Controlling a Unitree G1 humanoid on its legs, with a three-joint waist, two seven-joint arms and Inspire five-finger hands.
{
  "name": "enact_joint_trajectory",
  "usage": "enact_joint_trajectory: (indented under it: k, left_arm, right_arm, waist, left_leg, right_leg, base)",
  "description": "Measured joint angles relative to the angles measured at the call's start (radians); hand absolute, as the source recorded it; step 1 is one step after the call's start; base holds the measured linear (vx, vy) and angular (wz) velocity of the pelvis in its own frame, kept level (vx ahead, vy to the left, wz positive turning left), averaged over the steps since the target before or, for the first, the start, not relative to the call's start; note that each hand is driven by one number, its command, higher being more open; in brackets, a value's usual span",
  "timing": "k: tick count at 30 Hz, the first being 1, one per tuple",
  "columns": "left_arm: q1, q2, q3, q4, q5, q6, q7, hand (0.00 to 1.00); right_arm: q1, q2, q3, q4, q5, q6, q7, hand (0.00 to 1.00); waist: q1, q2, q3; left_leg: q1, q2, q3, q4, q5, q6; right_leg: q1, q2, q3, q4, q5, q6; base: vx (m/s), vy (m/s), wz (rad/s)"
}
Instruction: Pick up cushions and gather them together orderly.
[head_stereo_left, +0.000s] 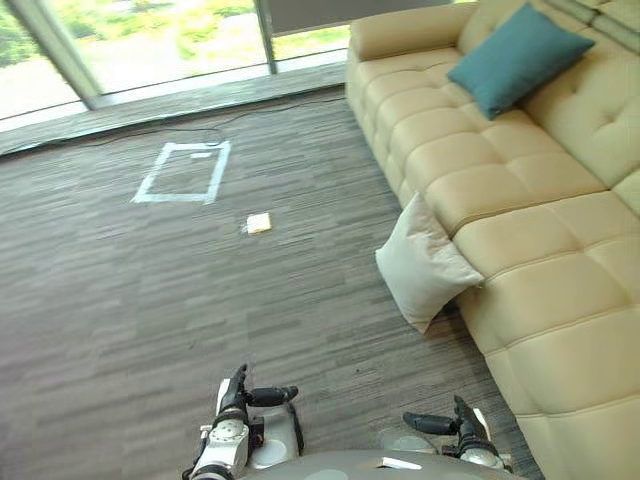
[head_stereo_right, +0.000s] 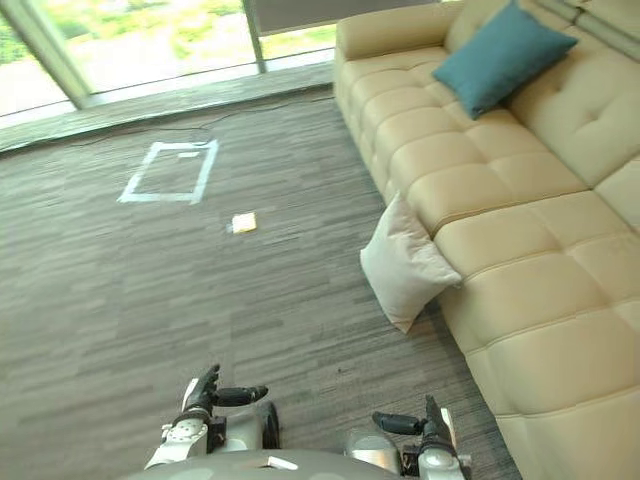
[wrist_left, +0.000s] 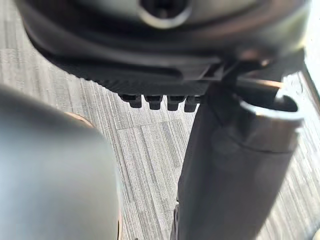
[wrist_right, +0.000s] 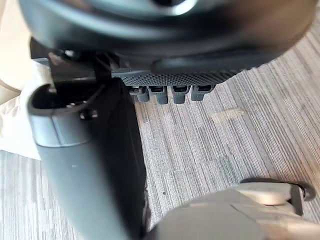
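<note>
A white cushion (head_stereo_left: 425, 265) stood on one corner on the grey carpet floor (head_stereo_left: 150, 300), leaning against the front of a beige tufted sofa (head_stereo_left: 560, 300) and touching its seat edge. A teal cushion (head_stereo_left: 518, 55) lay well apart from it at the far end of the sofa, propped on the seat against the backrest, near the armrest.

Both of the humanoid's arms hung low, close to its body, with the carpet beneath them. The left robot hand (head_stereo_left: 235, 403) was wide open, fingers pointing forward and thumb stretched sideways toward the other arm, with no cushion in it. The right robot hand (head_stereo_left: 462, 428) mirrored it, also wide open and empty, its thumb reaching inward. It was the nearer of the two to the white cushion but clearly apart from it. From the wrist cameras, each hand's fingers (wrist_left: 155, 101) (wrist_right: 157, 92) showed as a straight row over bare carpet, and a pale edge of the white cushion could be seen beyond the right thumb.

Farther out on the floor, a rectangle of pale tape (head_stereo_left: 185, 172) marked the carpet, with a small yellowish object (head_stereo_left: 259, 223) lying near it. A glass wall (head_stereo_left: 150, 40) ran along the far side of the room.
</note>
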Motion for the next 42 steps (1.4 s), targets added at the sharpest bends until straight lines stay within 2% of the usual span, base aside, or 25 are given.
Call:
enact_joint_trajectory:
  k: [3, 6, 7, 8, 9, 10, 11, 14, 16, 17, 19, 24, 25, 27, 28, 29, 30, 33, 34, 35, 36, 38, 40, 41, 42]
  left_arm:
    - [0.008, -0.001, -0.01, 0.014, -0.005, 0.0, 0.007, 1.0]
    - [0.005, 0.0, -0.01, 0.021, -0.005, -0.001, 0.007, 1.0]
    - [0.007, 0.003, -0.011, 0.046, -0.004, -0.001, 0.005, 1.0]
    - [-0.009, -0.013, -0.007, 0.07, -0.007, 0.004, 0.004, 1.0]
    - [-0.01, -0.017, -0.009, 0.069, -0.006, 0.003, 0.002, 1.0]
    - [-0.01, -0.037, -0.01, 0.058, -0.003, -0.004, -0.007, 1.0]
    - [-0.011, -0.047, -0.01, 0.052, -0.002, -0.004, -0.007, 1.0]
    - [-0.014, -0.055, -0.009, 0.03, -0.001, -0.004, -0.016, 1.0]
    - [0.001, -0.054, -0.009, -0.003, -0.001, -0.011, -0.016, 1.0]
    - [0.005, -0.054, -0.009, -0.017, -0.001, -0.015, -0.016, 1.0]
    - [0.004, -0.049, -0.005, -0.027, -0.002, -0.016, -0.017, 1.0]
    - [0.004, -0.045, 0.038, -0.026, -0.006, -0.011, -0.012, 1.0]
    - [0.0, -0.05, 0.057, -0.03, -0.006, -0.014, -0.012, 1.0]
    - [0.002, -0.054, 0.061, -0.03, -0.017, -0.014, -0.003, 1.0]
    - [0.003, -0.056, 0.062, -0.029, -0.022, -0.014, -0.001, 1.0]
    - [0.01, -0.064, 0.066, -0.027, -0.025, -0.012, 0.001, 1.0]
    - [0.012, -0.069, 0.07, -0.026, -0.031, -0.011, -0.001, 1.0]
    - [0.018, -0.027, 0.068, -0.003, -0.037, -0.01, 0.004, 1.0]
    - [0.017, -0.021, 0.064, 0.012, -0.039, -0.01, 0.004, 1.0]
    - [0.021, -0.019, 0.061, 0.017, -0.039, -0.009, 0.004, 1.0]
    - [0.023, -0.018, 0.06, 0.017, -0.039, -0.01, 0.004, 1.0]
    - [0.033, -0.018, 0.053, 0.019, -0.04, -0.01, 0.004, 1.0]
    - [0.029, -0.016, 0.028, 0.034, -0.043, -0.011, 0.004, 1.0]
    - [0.027, -0.01, 0.018, 0.036, -0.043, -0.011, 0.002, 1.0]
    - [0.022, -0.005, 0.012, 0.044, -0.042, -0.011, 0.001, 1.0]
  right_arm:
    - [-0.012, -0.035, 0.045, -0.003, -0.01, -0.012, 0.008, 1.0]
    - [-0.046, -0.056, 0.059, -0.006, -0.01, -0.019, 0.02, 1.0]
    - [-0.046, -0.051, 0.063, -0.015, -0.011, -0.02, 0.02, 1.0]
    - [-0.053, -0.059, 0.056, -0.011, -0.009, -0.021, 0.025, 1.0]
    - [-0.057, -0.065, 0.057, -0.011, -0.01, -0.021, 0.025, 1.0]
    - [-0.063, -0.074, 0.059, -0.011, -0.032, -0.018, 0.021, 1.0]
    - [-0.065, -0.077, 0.058, -0.011, -0.034, -0.017, 0.02, 1.0]
    - [-0.064, -0.072, 0.049, 0.028, -0.033, 0.005, 0.021, 1.0]
    - [-0.052, -0.068, 0.052, 0.028, -0.033, 0.005, 0.02, 1.0]
    - [-0.052, -0.069, 0.053, 0.029, -0.033, 0.005, 0.021, 1.0]
    - [-0.059, -0.069, 0.055, 0.032, -0.033, 0.005, 0.021, 1.0]
    - [-0.05, -0.064, 0.055, 0.057, -0.033, 0.011, 0.017, 1.0]
    - [-0.03, -0.063, 0.055, 0.056, -0.032, 0.015, 0.012, 1.0]
    - [-0.022, -0.064, 0.055, 0.053, -0.032, 0.015, 0.01, 1.0]
    - [-0.018, -0.065, 0.056, 0.049, -0.032, 0.015, 0.01, 1.0]
    - [-0.001, -0.068, 0.056, 0.028, -0.032, 0.016, 0.009, 1.0]
    - [0.004, -0.065, 0.056, 0.027, -0.032, 0.016, 0.008, 1.0]
    - [0.023, -0.017, 0.056, 0.027, -0.032, 0.019, 0.01, 1.0]
    - [0.022, -0.013, 0.057, 0.029, -0.032, 0.019, 0.013, 1.0]
    - [0.015, -0.013, 0.057, 0.035, -0.033, 0.019, 0.015, 1.0]
    - [0.011, -0.013, 0.057, 0.038, -0.033, 0.019, 0.015, 1.0]
    - [-0.003, -0.027, 0.059, 0.052, -0.034, 0.016, 0.015, 1.0]
    - [-0.026, -0.042, 0.062, 0.056, -0.039, 0.014, 0.015, 1.0]
    - [-0.03, -0.04, 0.063, 0.056, -0.041, 0.012, 0.014, 1.0]
    - [-0.032, -0.04, 0.063, 0.058, -0.041, 0.011, 0.015, 1.0]
  waist:
    - [-0.004, 0.03, -0.001]
    - [-0.008, 0.05, 0.003]
    - [-0.008, 0.039, 0.0]
    - [-0.01, 0.059, 0.006]
    - [-0.009, 0.068, 0.006]
    - [-0.011, 0.079, 0.006]
    - [-0.012, 0.085, 0.009]
    - [-0.015, 0.084, 0.015]
    - [-0.008, 0.074, 0.015]
    - [-0.003, 0.075, 0.014]
    - [0.004, 0.073, 0.015]
    - [0.015, 0.061, 0.02]
    - [0.026, 0.06, 0.021]
    - [0.028, 0.062, 0.019]
    - [0.029, 0.066, 0.017]
    - [0.035, 0.079, 0.004]
    - [0.039, 0.078, -0.01]
    - [0.044, -0.005, -0.074]
    - [0.043, -0.009, -0.078]
    - [0.045, -0.007, -0.078]
    - [0.044, -0.006, -0.078]
    - [0.038, 0.004, -0.076]
    - [0.032, 0.029, -0.075]
    - [0.033, 0.023, -0.076]
    - [0.032, 0.028, -0.075]
  left_leg:
    - [0.129, 0.031, 0.048, -0.108, 0.001, -0.003]
    - [0.198, 0.082, 0.116, -0.153, 0.002, -0.005]
    - [0.23, 0.075, 0.142, -0.161, -0.001, -0.033]
    - [0.268, 0.095, 0.156, -0.15, -0.024, -0.086]
    - [0.268, 0.102, 0.157, -0.143, -0.024, -0.087]
    - [0.257, 0.111, 0.154, -0.093, -0.001, -0.123]
    - [0.251, 0.116, 0.154, -0.063, 0.007, -0.133]
    - [0.154, 0.182, 0.112, 0.332, 0.015, -0.206]
    - [0.118, 0.18, 0.114, 0.425, -0.04, -0.183]
    - [0.087, 0.171, 0.114, 0.426, -0.065, -0.15]
    - [-0.007, 0.138, 0.073, 0.327, -0.102, -0.108]
    - [-0.114, 0.053, -0.151, 0.069, -0.089, -0.109]
    - [-0.14, 0.025, -0.237, 0.013, -0.056, -0.111]
    - [-0.143, 0.008, -0.275, -0.018, -0.019, -0.106]
    - [-0.142, 0.006, -0.28, -0.018, -0.003, -0.099]
    - [-0.133, 0.007, -0.275, -0.011, 0.07, -0.057]
    - [-0.129, 0.006, -0.26, 0.004, 0.099, -0.046]
    - [-0.082, -0.051, -0.145, -0.028, 0.071, -0.011]
    - [-0.04, -0.057, -0.099, -0.056, 0.063, 0.008]
    - [0.007, -0.057, -0.06, -0.09, 0.062, 0.016]
    - [0.022, -0.057, -0.049, -0.102, 0.061, 0.017]
    - [0.076, -0.051, -0.004, -0.146, 0.062, 0.023]
    - [0.09, -0.018, 0.04, -0.17, 0.064, 0.019]
    - [0.089, -0.024, 0.054, -0.172, 0.068, 0.013]
    - [0.092, -0.025, 0.054, -0.177, 0.069, 0.01]
  right_leg:
    - [-0.05, 0.011, -0.105, -0.028, -0.029, -0.047]
    - [-0.186, 0.049, -0.216, -0.167, -0.018, -0.051]
    - [-0.203, 0.077, -0.225, -0.347, 0.084, -0.085]
    - [-0.193, 0.094, -0.221, -0.352, 0.205, -0.208]
    - [-0.193, 0.101, -0.221, -0.349, 0.199, -0.214]
    - [-0.188, 0.104, -0.211, -0.34, 0.152, -0.203]
    - [-0.185, 0.103, -0.207, -0.332, 0.141, -0.204]
    - [-0.029, 0.129, -0.188, -0.427, 0.111, -0.21]
    - [0.046, 0.147, -0.161, -0.484, 0.111, -0.209]
    - [0.071, 0.157, -0.143, -0.51, 0.113, -0.207]
    - [0.093, 0.173, -0.085, -0.54, 0.114, -0.198]
    - [0.14, 0.172, 0.043, -0.568, 0.11, -0.163]
    - [0.165, 0.164, 0.099, -0.565, 0.094, -0.133]
    - [0.177, 0.158, 0.144, -0.556, 0.072, -0.097]
    - [0.182, 0.158, 0.163, -0.548, 0.061, -0.08]
    - [0.178, 0.16, 0.205, -0.515, 0.029, -0.046]
    - [0.172, 0.153, 0.231, -0.492, 0.011, -0.03]
    - [0.115, 0.067, 0.276, -0.414, 0.001, 0.049]
    - [0.103, 0.044, 0.255, -0.385, 0.024, 0.088]
    - [0.09, 0.025, 0.21, -0.352, 0.048, 0.097]
    - [0.087, 0.019, 0.187, -0.338, 0.056, 0.094]
    - [0.067, -0.022, 0.022, -0.297, 0.034, 0.061]
    - [0.023, -0.009, -0.13, -0.35, 0.032, 0.041]
    - [0.009, -0.008, -0.188, -0.428, 0.103, -0.018]
    - [0.013, -0.007, -0.212, -0.435, 0.089, -0.042]
  base:
    - [0.43, 0.114, -0.57]
    - [0.4, -0.027, -0.54]
    - [0.46, -0.126, -0.44]
    - [0.54, -0.147, -0.36]
    - [0.45, -0.181, -0.3]
    - [0.34, -0.168, -0.24]
    - [0.43, -0.226, -0.2]
    - [0.46, -0.208, -0.19]
    - [0.25, -0.062, -0.39]
    - [0.17, -0.017, -0.53]
    - [0.17, -0.001, -0.74]
    - [0.16, 0.072, -0.9]
    - [0.23, 0.162, -0.9]
    - [0.21, 0.213, -0.93]
    - [0.26, 0.298, -1.13]
    - [0.28, 0.328, -1.03]
    - [0.28, 0.334, -1.1]
    - [0.33, 0.344, -0.89]
    - [0.21, 0.27, -1.07]
    - [0.16, 0.246, -0.89]
    - [0.14, 0.229, -0.85]
    - [0.1, 0.104, -0.69]
    - [0.09, -0.059, -0.67]
    - [0.07, -0.119, -0.54]
    - [0.07, -0.093, -0.47]
